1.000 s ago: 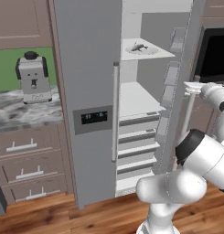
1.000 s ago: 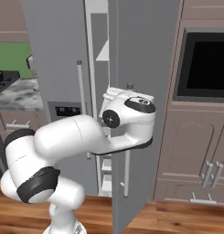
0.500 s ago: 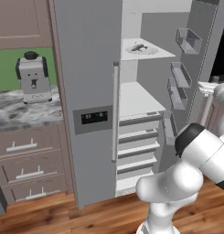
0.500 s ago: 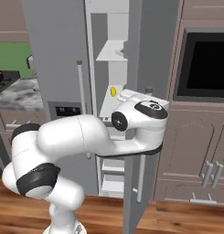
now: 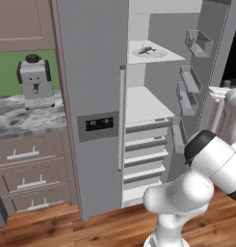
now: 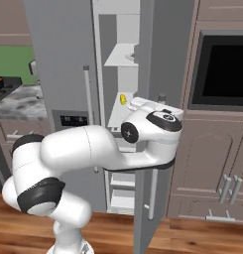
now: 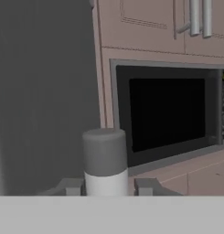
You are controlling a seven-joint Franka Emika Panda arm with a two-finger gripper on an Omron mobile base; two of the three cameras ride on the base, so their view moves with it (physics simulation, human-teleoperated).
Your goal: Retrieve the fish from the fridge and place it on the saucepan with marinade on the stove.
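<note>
Fridge: right-hand door now swung well out, noticeably wider than a second ago, when it stood only part open. Shelves, drawers and door bins now exposed in the left base view. Left-hand door with the dark dispenser panel shut.

Arm: reaches across to the right-hand door's long bar handle. In the hand view the grey bar rises straight up between the two dark tips; the jaws are open around that handle, the door at rest. Gripper faces the built-in microwave and brown cabinets beyond.

Bench to the left of the fridge: marbled top, coffee machine standing on it, drawers below.

Upper fridge shelf: pale round plate, with the fish lying on it, small, dark, slim. Untouched, well above and apart from the gripper.

Small yellow item on a middle shelf in the right base view; too small to identify.

Judgement: door-opening step nearly done. The opening looks wide enough to reach the fish shelf. Next need: back away from the handle, lift and bring the hand round the door edge to the upper shelf. Saucepan stage not begun.
</note>
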